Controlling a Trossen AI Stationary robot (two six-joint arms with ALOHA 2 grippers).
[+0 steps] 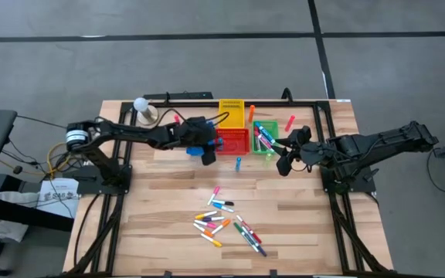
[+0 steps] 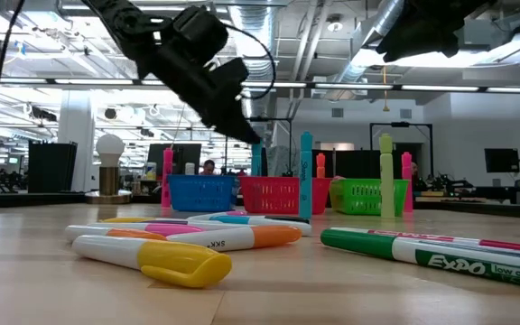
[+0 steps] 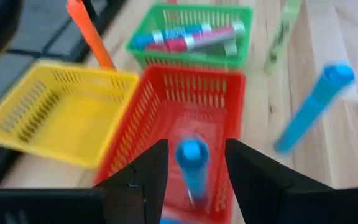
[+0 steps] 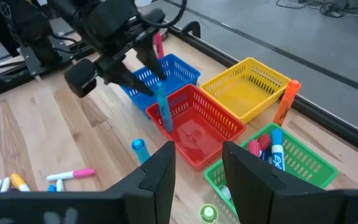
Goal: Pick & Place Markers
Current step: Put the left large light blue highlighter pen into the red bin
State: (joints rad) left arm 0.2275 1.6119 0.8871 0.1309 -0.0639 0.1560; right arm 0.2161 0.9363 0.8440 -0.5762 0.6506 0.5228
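Note:
My left gripper (image 1: 207, 152) hangs over the seam between the blue bin (image 4: 173, 70) and the red bin (image 3: 188, 102), fingers apart. An upright blue marker (image 3: 192, 168) shows between its fingertips with a gap on each side. From the right wrist view this marker (image 4: 162, 109) stands just under the fingertips, its lower end at the red bin's rim. My right gripper (image 1: 286, 158) waits open and empty at the right of the green bin (image 1: 266, 140). Several loose markers (image 1: 226, 222) lie on the table near the front. My left gripper's fingers (image 3: 151, 171) stand on either side of the blue marker's top end (image 3: 191, 151), pointing slantwise down from the table's left. Gaps show on both sides, so neither finger touches it.
The yellow bin (image 1: 232, 110) sits behind the red one. The green bin holds several markers. Single markers stand upright on the table: orange (image 1: 252, 114), pink (image 1: 290, 122), blue (image 1: 238, 163). A white bulb-shaped object (image 1: 141, 104) stands at the far left.

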